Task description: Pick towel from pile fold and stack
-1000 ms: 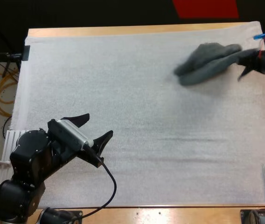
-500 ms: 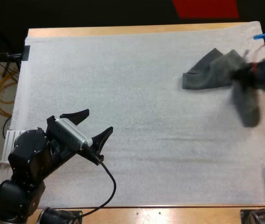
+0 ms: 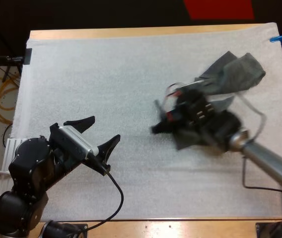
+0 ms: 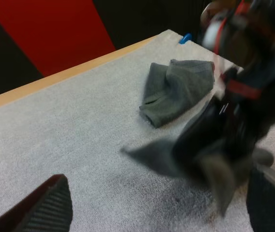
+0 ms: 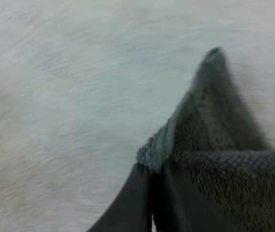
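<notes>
The work surface is a wooden table [image 3: 131, 32] covered almost edge to edge by a white mat [image 3: 106, 74]. The right arm [image 3: 270, 166] reaches in over the mat's middle, and the left arm [image 3: 29, 173] sits at the near left corner. Two dark grey-green towels are present. The crumpled towel [image 3: 235, 74] lies on the mat just behind the right gripper [image 3: 173, 124], on the side toward the table's far edge. The left wrist view shows the crumpled towel [image 4: 176, 89] bunched into soft folds, resting flat on the mat and apart from the right gripper [image 4: 224, 140]. The second towel, the held towel [image 3: 186, 141], hangs below the right gripper, over the mat. In the right wrist view the right gripper [image 5: 147, 169] is closed on the held towel [image 5: 215, 159]. Its two black fingers [image 5: 128, 208] press together on the cloth edge, and a pointed corner of cloth stands out past the fingertips, above the mat. The left gripper [image 3: 106, 130] hovers over bare mat, well apart from both towels. The left wrist view shows the left gripper [image 4: 157, 193] spread wide, its fingers [image 4: 45, 208] clear of any thing.
</notes>
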Controlling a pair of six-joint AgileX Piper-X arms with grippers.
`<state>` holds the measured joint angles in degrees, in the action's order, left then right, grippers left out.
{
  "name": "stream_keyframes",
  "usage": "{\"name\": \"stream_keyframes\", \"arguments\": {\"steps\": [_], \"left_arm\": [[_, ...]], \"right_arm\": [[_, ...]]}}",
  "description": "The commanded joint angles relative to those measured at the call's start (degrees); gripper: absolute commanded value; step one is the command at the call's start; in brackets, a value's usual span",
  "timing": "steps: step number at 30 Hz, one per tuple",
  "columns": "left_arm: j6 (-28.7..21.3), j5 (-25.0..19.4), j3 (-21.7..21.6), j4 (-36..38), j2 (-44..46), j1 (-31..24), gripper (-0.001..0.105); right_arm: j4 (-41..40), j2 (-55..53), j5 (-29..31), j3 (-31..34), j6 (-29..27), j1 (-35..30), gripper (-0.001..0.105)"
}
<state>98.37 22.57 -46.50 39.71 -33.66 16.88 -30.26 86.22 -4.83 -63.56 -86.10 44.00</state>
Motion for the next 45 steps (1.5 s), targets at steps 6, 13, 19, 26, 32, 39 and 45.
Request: {"name": "stream_keyframes", "arguments": {"steps": [6,13,19,26,32,39,45], "left_arm": [[0.34,0.36,-0.39,-0.6,0.11,0.28,0.072],[0.34,0.36,-0.39,-0.42,0.11,0.28,0.072],[0.24,0.36,-0.39,2.77,0.11,0.28,0.072],[0.2,0.36,-0.39,8.18,0.11,0.28,0.072],[0.2,0.36,-0.29,13.61,0.11,0.28,0.072],[0.2,0.36,-0.29,19.85,0.11,0.28,0.072],[0.2,0.36,-0.29,19.96,0.11,0.28,0.072]], "right_arm": [[3.51,2.3,-1.01,-3.0,0.26,5.91,0.037],[-3.82,1.27,-1.89,-6.42,-0.19,6.35,0.07],[-14.34,0.02,1.36,-6.63,-1.89,6.35,0.07],[-14.49,0.76,0.21,-1.18,-2.06,6.35,0.069],[-7.36,5.52,-0.26,2.76,-2.63,6.35,0.06],[-4.17,14.01,-0.11,2.08,-2.63,6.35,0.053],[-5.04,16.51,5.21,1.57,-2.89,6.35,0.012]]}}
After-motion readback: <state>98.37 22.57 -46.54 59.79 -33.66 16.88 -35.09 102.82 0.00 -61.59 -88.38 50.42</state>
